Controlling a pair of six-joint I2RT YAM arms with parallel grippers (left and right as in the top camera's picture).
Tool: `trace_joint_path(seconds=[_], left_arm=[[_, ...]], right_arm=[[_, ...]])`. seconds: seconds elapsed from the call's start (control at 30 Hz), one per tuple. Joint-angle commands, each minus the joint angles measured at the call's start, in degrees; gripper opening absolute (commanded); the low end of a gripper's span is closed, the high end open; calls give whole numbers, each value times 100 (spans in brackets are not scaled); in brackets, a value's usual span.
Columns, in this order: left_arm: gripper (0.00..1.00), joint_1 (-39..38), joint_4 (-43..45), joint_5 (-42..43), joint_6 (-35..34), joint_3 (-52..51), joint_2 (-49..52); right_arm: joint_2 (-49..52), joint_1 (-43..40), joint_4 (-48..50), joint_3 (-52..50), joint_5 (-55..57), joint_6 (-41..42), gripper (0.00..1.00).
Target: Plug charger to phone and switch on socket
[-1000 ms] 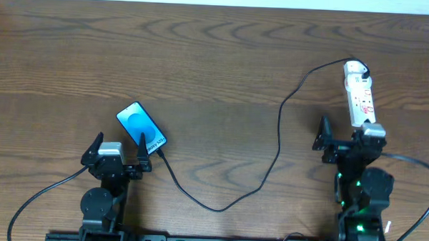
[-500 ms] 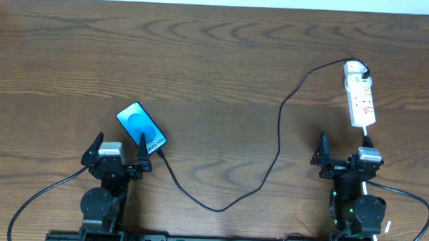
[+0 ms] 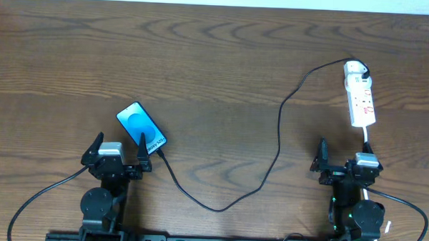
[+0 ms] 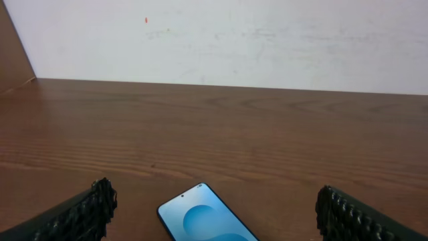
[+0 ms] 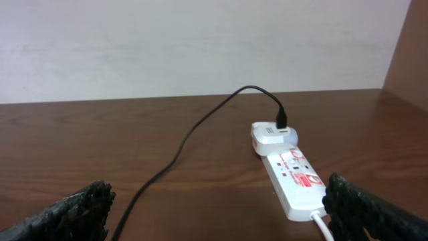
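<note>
The phone (image 3: 141, 127) lies at the left of the table, screen up, blue circle showing; its top end shows in the left wrist view (image 4: 204, 219). The black charger cable (image 3: 278, 137) runs from the phone's lower end in a loop across the table to a white adapter on the socket (image 3: 360, 97) at the right; cable (image 5: 180, 150) and socket (image 5: 291, 173) show in the right wrist view. My left gripper (image 3: 117, 154) is open and empty just near of the phone. My right gripper (image 3: 342, 161) is open and empty, near of the socket.
The socket's white cord (image 3: 367, 136) runs down toward my right arm. A pale wall (image 4: 221, 40) stands behind the table's far edge. Thicker black arm cables (image 3: 47, 190) trail at the front left and front right.
My right gripper has drawn back from the socket toward the table's front edge. The left arm, phone and cable have not moved.
</note>
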Motion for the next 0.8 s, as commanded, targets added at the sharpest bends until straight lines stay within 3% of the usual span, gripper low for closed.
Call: trace_joint_path(seconds=[0.0, 0.43, 0.77], left_arm=[[97, 31, -225, -50, -7, -114, -39], [97, 31, -225, -50, -7, -114, -39], [97, 31, -225, -50, -7, -114, -39]], right_arm=[[-57, 39, -90, -9, 177, -254, 99], [-57, 39, -127, -9, -15, -850, 99], [-55, 52, -131, -9, -13, -855, 99]])
